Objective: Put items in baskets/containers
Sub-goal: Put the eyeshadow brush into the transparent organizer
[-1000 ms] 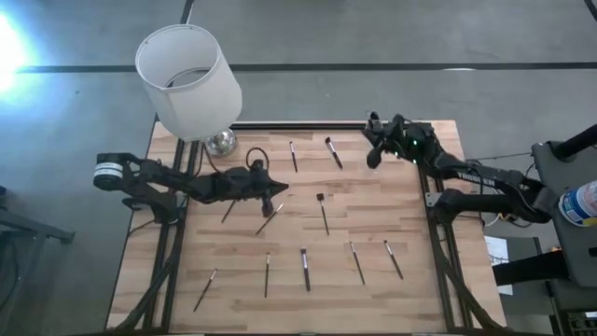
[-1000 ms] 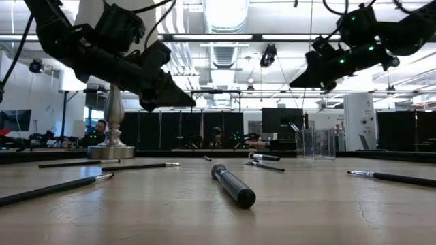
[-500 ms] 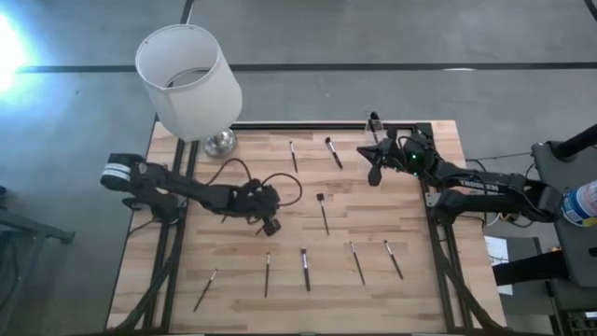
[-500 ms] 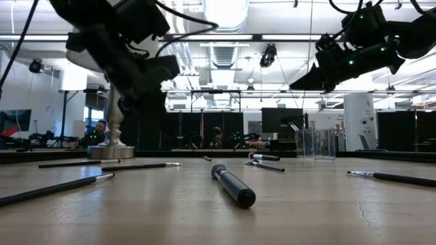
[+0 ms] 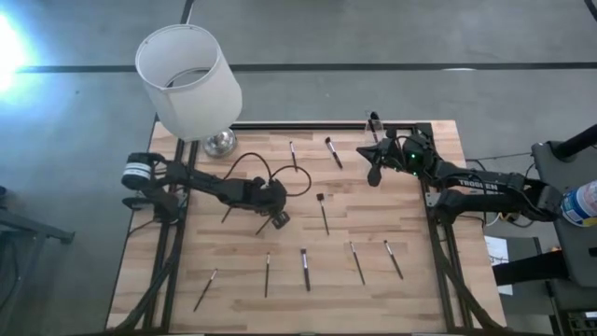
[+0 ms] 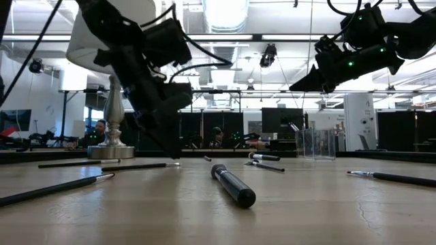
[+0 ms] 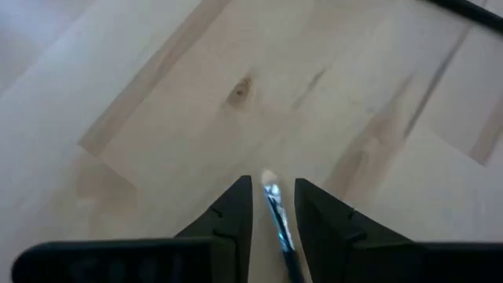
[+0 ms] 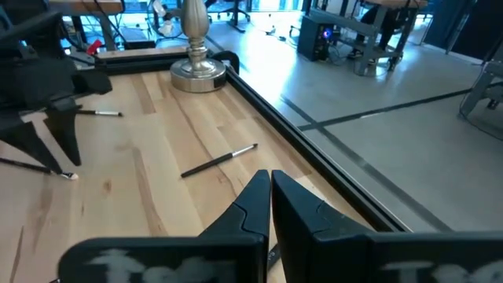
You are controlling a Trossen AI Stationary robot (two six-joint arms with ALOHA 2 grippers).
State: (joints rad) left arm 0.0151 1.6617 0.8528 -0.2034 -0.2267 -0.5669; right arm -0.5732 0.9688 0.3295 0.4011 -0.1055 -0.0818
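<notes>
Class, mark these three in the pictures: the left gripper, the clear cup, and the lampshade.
left gripper [image 7: 273, 206], left wrist view, midway between its fingertips, astride a brush.
clear cup [image 6: 315, 144], low view, its front wall.
lampshade [image 5: 207, 95], high view, its white side wall.

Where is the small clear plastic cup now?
In the high view, the small clear plastic cup stands at the table's far edge, right of centre, just beyond the right gripper.

brushes [image 5: 305, 268]: scattered flat on table | clear cup [image 6: 315, 143]: upright
</notes>
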